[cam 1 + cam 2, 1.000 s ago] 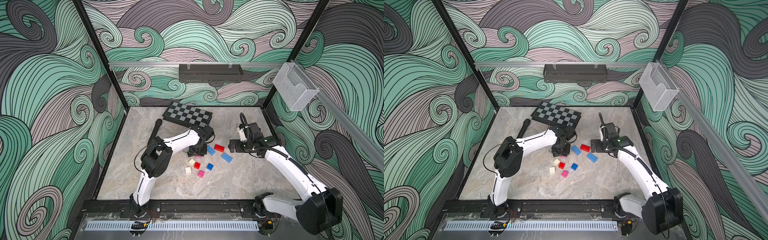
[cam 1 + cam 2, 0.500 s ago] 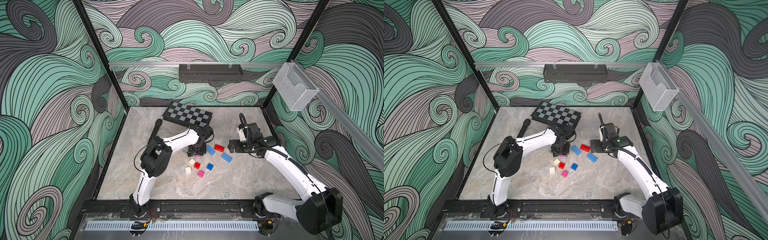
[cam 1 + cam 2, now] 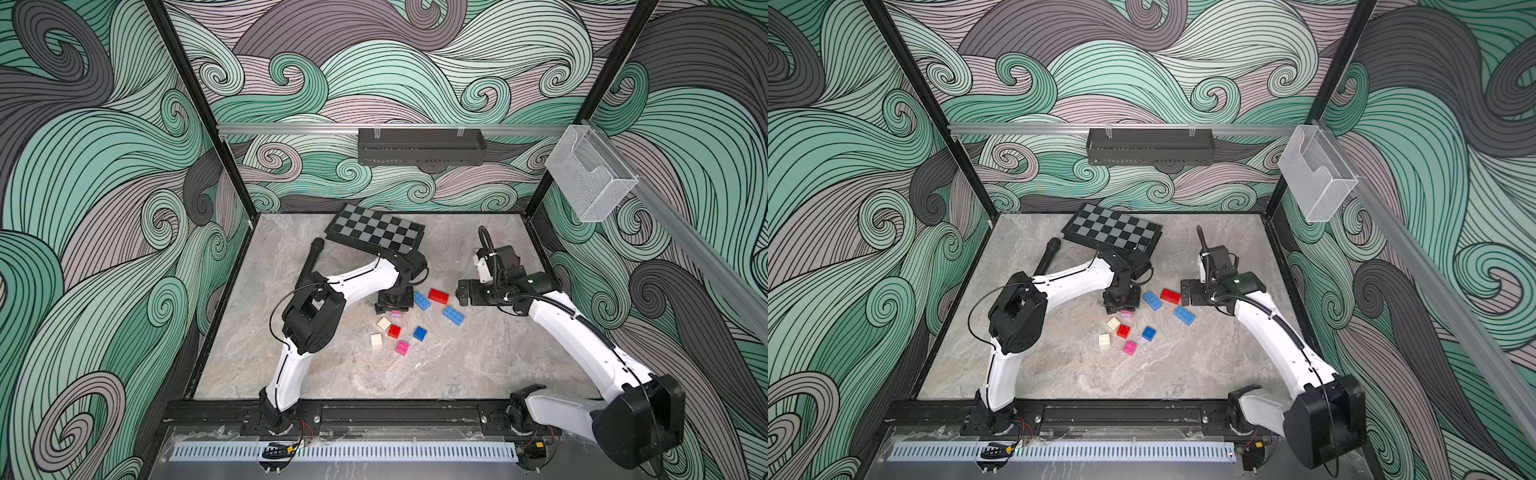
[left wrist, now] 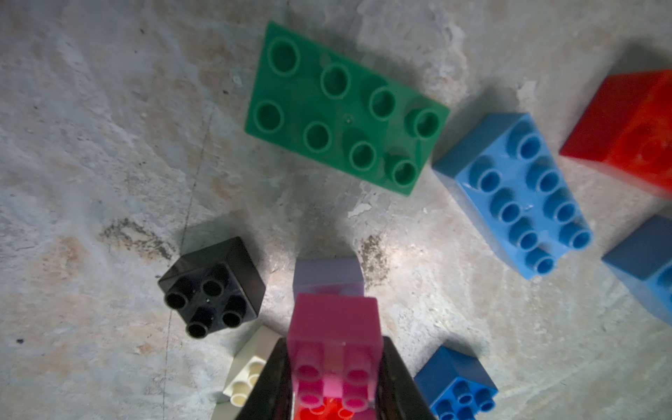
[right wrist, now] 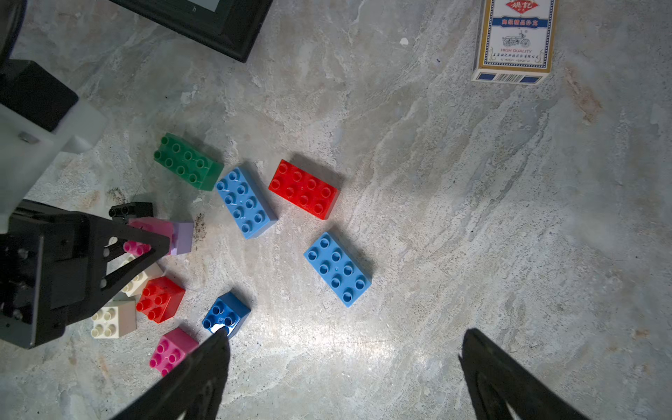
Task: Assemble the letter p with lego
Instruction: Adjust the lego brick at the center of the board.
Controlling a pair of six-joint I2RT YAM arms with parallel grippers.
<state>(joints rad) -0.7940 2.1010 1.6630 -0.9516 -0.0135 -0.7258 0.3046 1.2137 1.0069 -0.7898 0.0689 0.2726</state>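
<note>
Left wrist view: nearest, the left gripper (image 4: 332,343) is clamped on a pink brick (image 4: 334,320), held above the table (image 4: 91,145) with a red brick (image 4: 312,412) showing under it. Just past the pink one sits a lilac brick (image 4: 329,276); whether the two touch cannot be told. A black brick (image 4: 212,287) and a cream brick (image 4: 247,367) lie beside them. Farther off are a green brick (image 4: 345,109), a blue oblong (image 4: 516,192) and a red oblong (image 4: 629,127), all loose. No letter shape is formed yet, so this looks like an early step: carrying one square brick to its mate. The next move probably calls for lining the pink brick squarely over the lilac studs and pressing straight down; the loose lilac brick may skid, so a brace would help. In both top views the left arm reaches forward, elbow bent, wrist turned down over the pile. The right arm stretches in from its side. The right gripper (image 5: 345,360) has its jaws wide apart, holds nothing and points toward the bricks.
</note>
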